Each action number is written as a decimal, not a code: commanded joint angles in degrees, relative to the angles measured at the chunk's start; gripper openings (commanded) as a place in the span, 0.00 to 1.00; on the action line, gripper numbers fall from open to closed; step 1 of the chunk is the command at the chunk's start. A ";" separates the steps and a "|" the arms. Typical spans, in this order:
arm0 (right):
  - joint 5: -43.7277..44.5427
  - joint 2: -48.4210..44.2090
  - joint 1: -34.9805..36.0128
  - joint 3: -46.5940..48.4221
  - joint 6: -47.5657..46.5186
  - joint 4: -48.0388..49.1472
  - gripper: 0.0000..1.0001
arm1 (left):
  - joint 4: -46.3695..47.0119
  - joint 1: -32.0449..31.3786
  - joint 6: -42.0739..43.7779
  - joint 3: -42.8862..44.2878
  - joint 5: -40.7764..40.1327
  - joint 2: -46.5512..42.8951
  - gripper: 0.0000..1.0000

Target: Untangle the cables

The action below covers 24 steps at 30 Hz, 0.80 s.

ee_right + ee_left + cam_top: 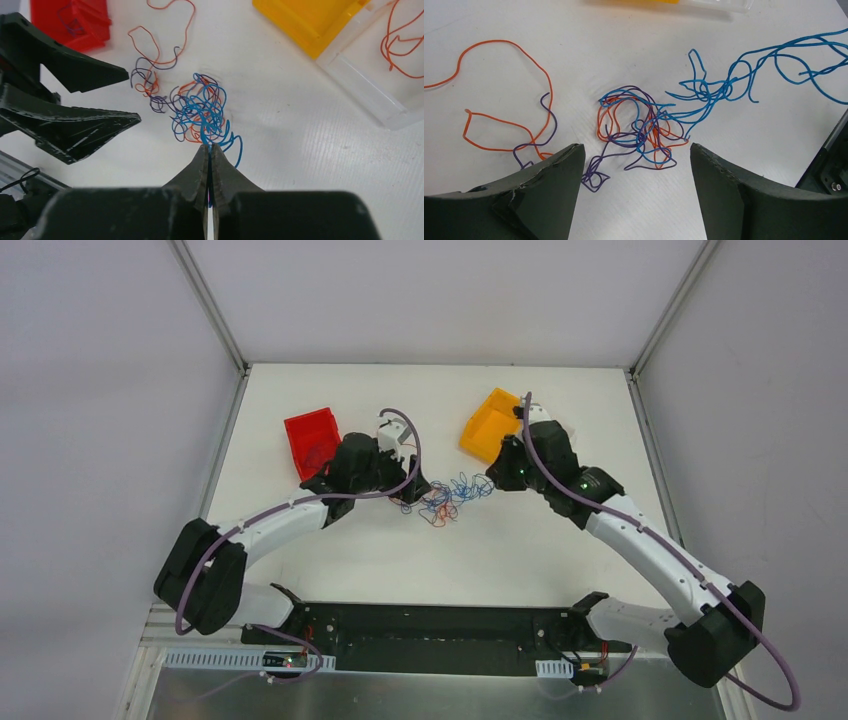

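Note:
The cables (pixel 445 498) lie as a small tangle of blue, orange and purple wires on the white table between both arms. In the left wrist view the knot (pixel 639 130) sits just ahead of my open left gripper (pixel 636 147). A loose orange cable (pixel 509 47) loops off to its left, and blue strands (pixel 744 65) stretch to the right. My right gripper (pixel 209 145) is shut on a blue cable (pixel 202 112) at the near edge of the tangle. From above, the left gripper (pixel 415 490) and the right gripper (pixel 492 480) flank the tangle.
A red bin (pixel 312 440) stands behind the left arm. A yellow bin (pixel 490 425) stands behind the right gripper. Next to it, the right wrist view shows a clear tray (pixel 380 75) holding an orange wire (pixel 400 50). The left gripper's open fingers (pixel 85 125) sit left of the tangle.

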 commanded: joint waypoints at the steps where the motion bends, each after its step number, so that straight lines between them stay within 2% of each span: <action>1: -3.57 -2.58 0.27 5.79 -0.40 -1.89 0.00 | 4.32 -0.36 0.99 -1.86 -0.01 -3.78 0.79; 8: -8.84 -5.29 0.33 13.39 2.18 -3.15 0.00 | 8.30 -0.36 1.20 -4.78 0.90 -6.70 0.80; 13: -11.38 -5.61 0.30 19.50 3.95 -3.15 0.00 | 16.57 -0.36 1.35 -8.04 6.57 -7.55 0.82; 18: -14.30 -3.35 0.27 26.12 4.83 -4.14 0.00 | 20.30 -0.36 0.70 -9.07 9.32 -8.24 0.83; 24: -14.54 -2.46 0.27 27.20 5.50 -4.60 0.00 | 22.68 -0.36 -0.86 -10.33 8.05 -12.38 0.83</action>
